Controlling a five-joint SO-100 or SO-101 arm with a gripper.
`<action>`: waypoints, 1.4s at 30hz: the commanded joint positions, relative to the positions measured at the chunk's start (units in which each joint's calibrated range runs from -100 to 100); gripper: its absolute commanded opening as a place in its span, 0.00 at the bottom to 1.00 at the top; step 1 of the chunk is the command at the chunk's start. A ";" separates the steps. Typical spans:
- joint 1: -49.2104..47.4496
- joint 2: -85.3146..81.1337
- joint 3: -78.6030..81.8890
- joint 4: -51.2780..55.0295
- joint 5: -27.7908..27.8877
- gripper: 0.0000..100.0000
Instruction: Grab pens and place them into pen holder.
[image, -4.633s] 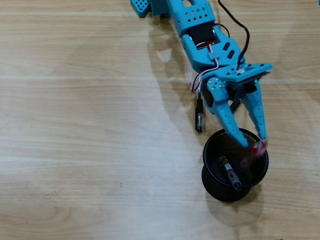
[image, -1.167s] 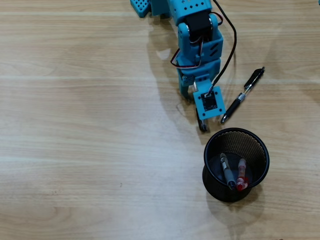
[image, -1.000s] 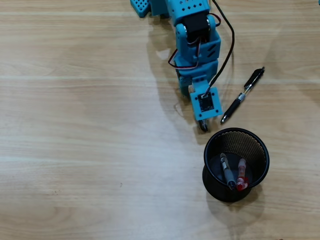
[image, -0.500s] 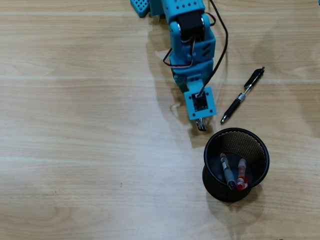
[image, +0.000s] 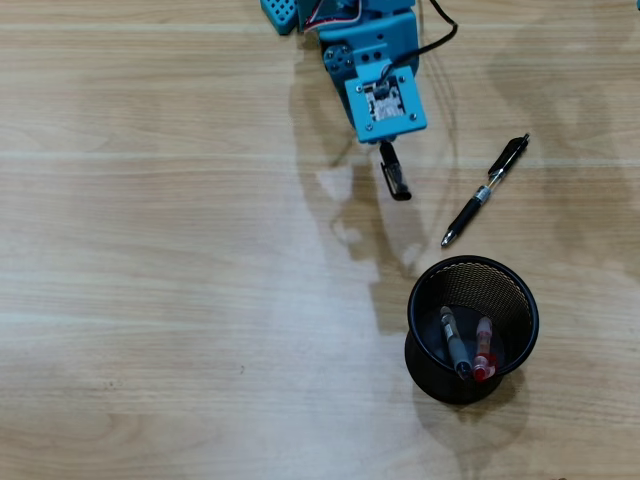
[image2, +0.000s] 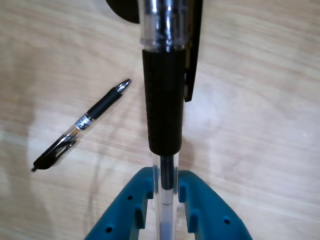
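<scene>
Fingers of the gripper (image2: 165, 187) pinch the clear pen with black cap (image2: 162, 100), held off the table. Pen holder (image: 520, 300) stands at four o'clock in the overhead view, two pens (image: 466, 345) inside; black pen (image: 485, 190) lies at twelve o'clock of it.

Tabletop (image: 150, 300): light wood-grain laminate, pale beige planks running horizontally in overhead view, faint seam lines between boards. Soft grey shadows across upper middle. Same surface (image2: 260, 100) in wrist view, blurred, slight glare.
</scene>
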 joint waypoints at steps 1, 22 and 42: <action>-0.66 -3.48 -0.95 -0.37 0.23 0.02; -5.11 6.85 -2.57 -62.44 0.28 0.02; -2.84 32.30 -12.49 -86.72 -0.08 0.03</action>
